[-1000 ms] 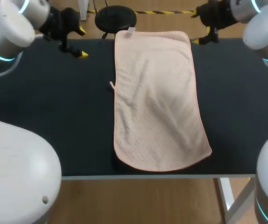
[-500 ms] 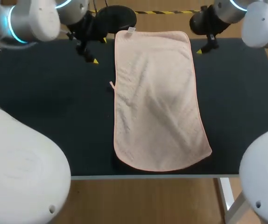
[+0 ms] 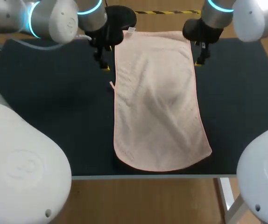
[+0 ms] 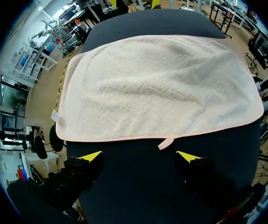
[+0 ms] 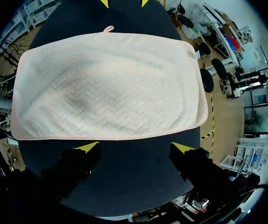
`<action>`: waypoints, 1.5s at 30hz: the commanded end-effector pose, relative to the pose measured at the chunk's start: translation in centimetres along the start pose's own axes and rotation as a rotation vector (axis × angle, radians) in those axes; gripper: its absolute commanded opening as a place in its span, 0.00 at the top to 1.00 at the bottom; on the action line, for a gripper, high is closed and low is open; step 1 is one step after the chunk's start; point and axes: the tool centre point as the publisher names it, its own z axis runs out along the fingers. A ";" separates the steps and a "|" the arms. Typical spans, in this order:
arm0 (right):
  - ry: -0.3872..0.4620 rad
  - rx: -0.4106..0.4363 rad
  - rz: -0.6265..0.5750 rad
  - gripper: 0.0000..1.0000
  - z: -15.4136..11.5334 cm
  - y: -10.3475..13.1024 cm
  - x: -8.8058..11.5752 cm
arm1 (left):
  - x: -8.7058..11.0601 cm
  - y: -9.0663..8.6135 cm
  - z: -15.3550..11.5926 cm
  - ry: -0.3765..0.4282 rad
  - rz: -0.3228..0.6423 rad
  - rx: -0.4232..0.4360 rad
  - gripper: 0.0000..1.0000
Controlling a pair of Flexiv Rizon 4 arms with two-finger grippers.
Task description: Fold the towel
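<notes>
L claw (image 4: 139,156) & R claw (image 5: 134,147) both spread wide.

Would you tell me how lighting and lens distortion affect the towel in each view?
Head view: the towel is evenly lit, edges nearly straight, with a soft grey shadow over its middle wrinkle. Left wrist view: the fisheye bows its near edge; no glare. Right wrist view: same bowing, with a grey shadow patch.

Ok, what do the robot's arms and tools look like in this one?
The left arm and right arm have rounded white-grey shells with glowing cyan rings at the joints. The left tool and right tool are black, each with two fingers tipped bright yellow.
</notes>
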 end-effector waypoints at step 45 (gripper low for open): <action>0.254 0.017 -0.041 0.00 8.1 0.7 4.2 | 0.7 -2.2 8.0 0.137 -0.018 0.024 0.00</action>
